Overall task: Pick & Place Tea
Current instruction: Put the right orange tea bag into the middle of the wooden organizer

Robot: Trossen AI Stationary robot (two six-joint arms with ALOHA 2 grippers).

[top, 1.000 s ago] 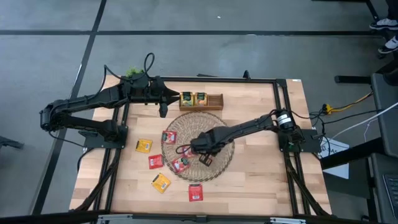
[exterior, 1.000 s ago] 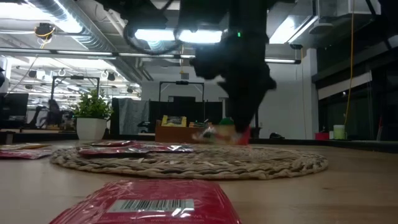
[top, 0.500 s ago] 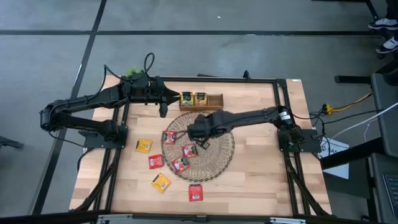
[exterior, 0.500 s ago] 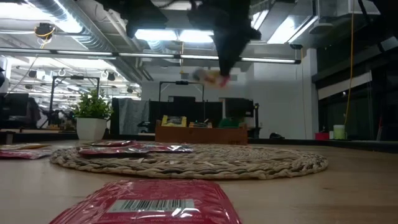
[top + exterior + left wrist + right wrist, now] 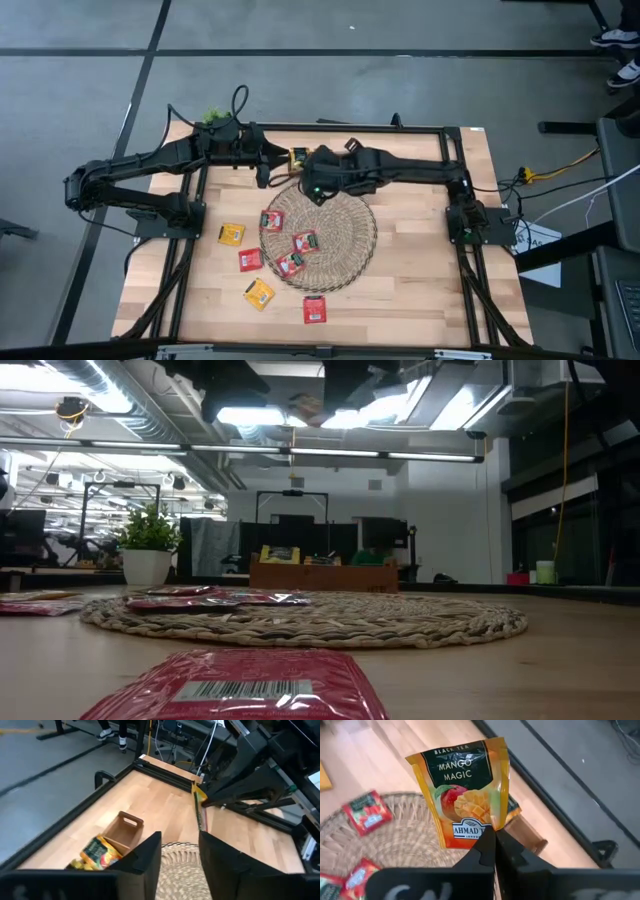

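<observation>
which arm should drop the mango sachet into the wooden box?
Left. The right tool is shut on the mango sachet, raised over the mat's far edge, right by the wooden box. The left tool hangs nearby, holding nothing.

Orange-yellow mango tea sachet (image 5: 465, 795) pinched at its bottom edge, held upright in the air above the far rim of the mat; label reads "Black Tea Mango Magic"; seen edge-on in left wrist view (image 5: 200, 810). Three red sachets flat on the wicker mat: one near left edge (image 5: 270, 220), one mid (image 5: 305, 242), one lower left (image 5: 289, 264). On bare table: yellow sachet (image 5: 231, 235) left of mat, red sachet (image 5: 250, 260) below it, yellow sachet (image 5: 259, 293) nearer front, red sachet (image 5: 314, 310) in front of mat, barcode side up in low view (image 5: 240, 685). Yellow-green sachets (image 5: 97, 851) stand in the wooden box.
</observation>
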